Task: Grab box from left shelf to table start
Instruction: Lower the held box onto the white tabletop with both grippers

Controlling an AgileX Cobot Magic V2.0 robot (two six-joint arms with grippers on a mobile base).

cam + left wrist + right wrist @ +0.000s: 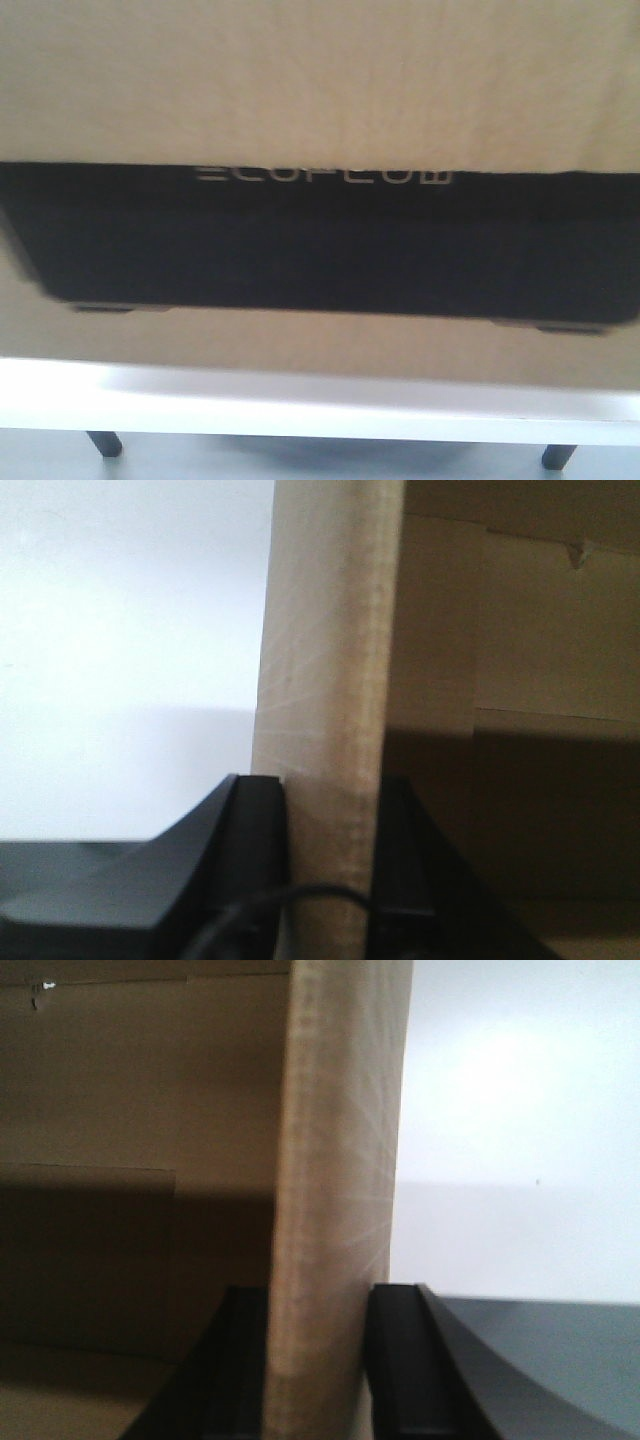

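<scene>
**Carton over the bench, both walls pinched**

We judge the carrying step nearly done: the box [320, 90] fills the front view, its lower edge at or just above the near edge of the white bench [300, 405]; contact we cannot tell. The left pincer [330, 870] and right pincer [320, 1360] are each closed on an upright cardboard wall, one finger inside, one outside. Next we would settle it flat, then let go. The cardboard is matt and fibrous, the printed panel matt black.

Soft blur — dim, washed-out whites
</scene>
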